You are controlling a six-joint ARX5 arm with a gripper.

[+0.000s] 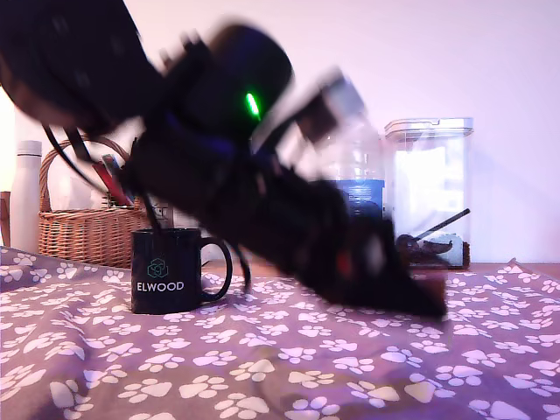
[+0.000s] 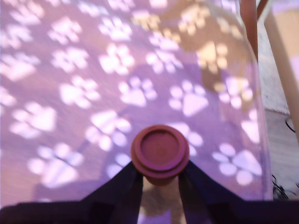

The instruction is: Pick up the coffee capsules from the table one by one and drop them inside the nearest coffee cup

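While my exterior view is smeared by motion blur, I count one coffee capsule [image 2: 160,153], one coffee cup [image 1: 170,270] and one arm with its gripper [image 2: 160,179]. In the wrist view, the capsule sits between the two dark jaws, which are closed against its body just under the flanged rim. Its round end face is turned toward the wrist camera, so its axis runs roughly along that camera's line of sight, with the purple paw-print worktop [image 2: 84,84] behind it. I cannot tell from that view whether the capsule touches the cloth.

From the exterior view, the arm slants down from the upper left to the lower right, passing behind and above the cup, with a green light showing on its blurred body. Its gripper end hangs low over the worktop, well to the right of the cup. The cup stands upright on the left, handle pointing right, ELWOOD lettering facing me. Farther back I see one wicker basket [image 1: 83,229], one white bottle [image 1: 27,194] and one clear lidded container [image 1: 430,191].
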